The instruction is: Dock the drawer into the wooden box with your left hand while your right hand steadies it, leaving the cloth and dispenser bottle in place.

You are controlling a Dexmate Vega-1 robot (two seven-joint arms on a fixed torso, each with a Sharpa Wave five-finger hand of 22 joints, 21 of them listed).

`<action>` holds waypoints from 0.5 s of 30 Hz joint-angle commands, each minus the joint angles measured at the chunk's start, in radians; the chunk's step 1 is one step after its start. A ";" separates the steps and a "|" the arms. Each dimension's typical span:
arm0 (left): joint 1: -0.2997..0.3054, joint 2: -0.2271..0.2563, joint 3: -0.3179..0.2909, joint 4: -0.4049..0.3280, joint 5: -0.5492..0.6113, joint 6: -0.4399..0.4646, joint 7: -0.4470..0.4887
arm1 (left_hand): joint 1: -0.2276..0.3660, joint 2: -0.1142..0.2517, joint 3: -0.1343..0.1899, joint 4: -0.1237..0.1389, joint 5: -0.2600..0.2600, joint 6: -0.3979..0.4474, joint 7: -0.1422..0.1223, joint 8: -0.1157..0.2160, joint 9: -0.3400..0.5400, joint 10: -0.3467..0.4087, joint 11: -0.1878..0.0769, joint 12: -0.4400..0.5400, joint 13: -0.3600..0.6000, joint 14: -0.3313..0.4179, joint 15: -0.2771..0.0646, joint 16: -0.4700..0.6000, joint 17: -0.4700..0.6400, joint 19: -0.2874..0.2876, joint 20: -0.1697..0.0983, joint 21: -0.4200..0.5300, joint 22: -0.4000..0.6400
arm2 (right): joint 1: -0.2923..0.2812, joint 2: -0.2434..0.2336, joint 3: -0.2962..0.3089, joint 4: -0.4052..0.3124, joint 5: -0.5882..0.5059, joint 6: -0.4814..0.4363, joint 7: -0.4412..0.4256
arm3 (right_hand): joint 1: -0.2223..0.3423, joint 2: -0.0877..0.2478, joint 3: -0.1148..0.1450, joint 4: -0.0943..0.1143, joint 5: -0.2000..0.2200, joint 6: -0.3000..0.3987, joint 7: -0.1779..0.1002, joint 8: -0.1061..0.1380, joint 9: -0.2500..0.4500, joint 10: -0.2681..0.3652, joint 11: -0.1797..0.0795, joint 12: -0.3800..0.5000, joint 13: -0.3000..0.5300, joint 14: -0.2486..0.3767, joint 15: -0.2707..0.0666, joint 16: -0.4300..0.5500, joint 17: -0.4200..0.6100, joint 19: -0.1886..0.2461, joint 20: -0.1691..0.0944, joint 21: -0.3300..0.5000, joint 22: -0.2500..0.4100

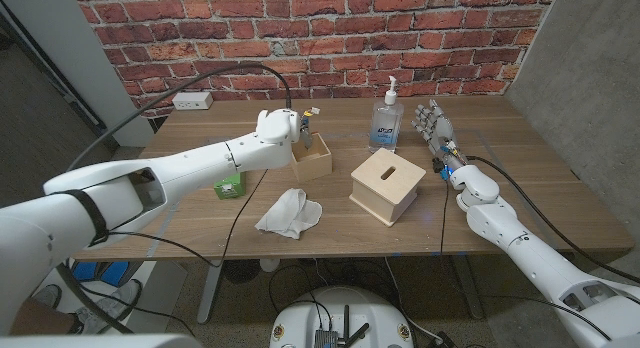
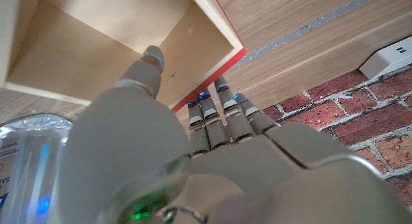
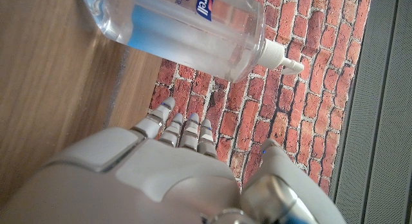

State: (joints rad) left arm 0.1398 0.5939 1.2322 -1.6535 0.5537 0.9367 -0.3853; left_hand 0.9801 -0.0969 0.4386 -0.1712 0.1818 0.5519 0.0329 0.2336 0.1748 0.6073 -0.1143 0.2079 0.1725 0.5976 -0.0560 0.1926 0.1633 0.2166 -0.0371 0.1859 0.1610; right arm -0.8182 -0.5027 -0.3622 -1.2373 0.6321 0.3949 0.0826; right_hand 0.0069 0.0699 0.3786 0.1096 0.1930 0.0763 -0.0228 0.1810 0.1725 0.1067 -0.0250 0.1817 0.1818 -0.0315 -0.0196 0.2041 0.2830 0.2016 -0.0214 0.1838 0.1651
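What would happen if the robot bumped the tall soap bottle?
The dispenser bottle stands upright, tall and narrow, so it would probably tip rather than slide. It looks mostly full of clear gel, so likely fairly heavy. Its smooth clear plastic may be slippery for the right hand nearby.

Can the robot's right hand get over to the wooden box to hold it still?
Probably yes. The right hand is open, holding nothing, and the table between it and the wooden box looks bare. The bottle stands off to the side.
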 commanded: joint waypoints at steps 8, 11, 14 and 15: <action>0.052 -0.018 -0.054 0.010 0.043 -0.030 0.026 | 0.050 0.041 -0.004 0.002 0.017 0.098 -0.019 0.011 0.008 0.092 -0.015 0.004 0.001 0.088 -0.143 0.013 0.004 0.060 -0.141 0.010 0.002 | 0.003 0.002 -0.002 0.005 0.003 -0.002 0.005 | 0.009 0.022 -0.001 0.005 0.007 0.009 -0.001 0.006 0.003 -0.002 -0.005 0.006 0.000 -0.003 0.005 0.006 0.002 0.001 0.005 0.003 0.002; 0.061 -0.021 -0.066 0.017 0.036 -0.044 0.031 | 0.059 0.053 -0.004 0.002 0.018 0.116 -0.019 0.012 0.009 0.105 -0.020 0.003 0.001 0.104 -0.148 0.015 0.004 0.072 -0.149 0.011 0.003 | 0.004 0.002 -0.002 0.005 0.003 -0.003 0.006 | 0.009 0.022 -0.001 0.005 0.007 0.009 -0.001 0.006 0.003 -0.002 -0.006 0.006 0.000 -0.003 0.005 0.006 0.001 0.001 0.011 0.003 0.002; 0.065 -0.026 -0.075 0.024 0.030 -0.050 0.029 | 0.067 0.063 -0.002 0.002 0.019 0.116 -0.017 0.008 0.009 0.106 -0.023 -0.001 0.002 0.112 -0.152 0.014 0.004 0.081 -0.153 0.012 0.003 | 0.007 0.001 -0.003 0.006 0.003 -0.005 0.007 | 0.009 0.022 -0.001 0.006 0.007 0.010 -0.001 0.006 0.003 -0.003 -0.006 0.006 0.000 -0.003 0.005 0.006 0.001 0.001 0.012 0.003 0.002; 0.065 -0.029 -0.075 0.027 0.030 -0.049 0.025 | 0.070 0.067 -0.001 0.002 0.019 0.115 -0.016 0.006 0.009 0.107 -0.024 -0.001 0.002 0.115 -0.152 0.015 0.004 0.084 -0.154 0.012 0.003 | 0.008 0.002 -0.003 0.008 0.003 -0.005 0.007 | 0.009 0.022 -0.001 0.006 0.007 0.010 -0.001 0.006 0.003 -0.002 -0.006 0.006 0.000 -0.003 0.005 0.006 0.001 0.001 0.013 0.003 0.002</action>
State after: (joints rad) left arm 0.1833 0.5800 1.1848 -1.6444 0.5828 0.9085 -0.3629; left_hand 1.0412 -0.0381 0.4358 -0.1684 0.1964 0.6556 0.0148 0.2405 0.1795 0.7041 -0.1341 0.2079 0.1725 0.6970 -0.0661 0.2002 0.1656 0.2855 -0.0382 0.1939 0.1610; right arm -0.8159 -0.5014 -0.3636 -1.2342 0.6327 0.3933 0.0852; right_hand 0.0069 0.0699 0.3787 0.1096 0.1930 0.0763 -0.0228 0.1810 0.1724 0.1067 -0.0250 0.1817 0.1818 -0.0315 -0.0196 0.2041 0.2830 0.1979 -0.0175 0.1838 0.1651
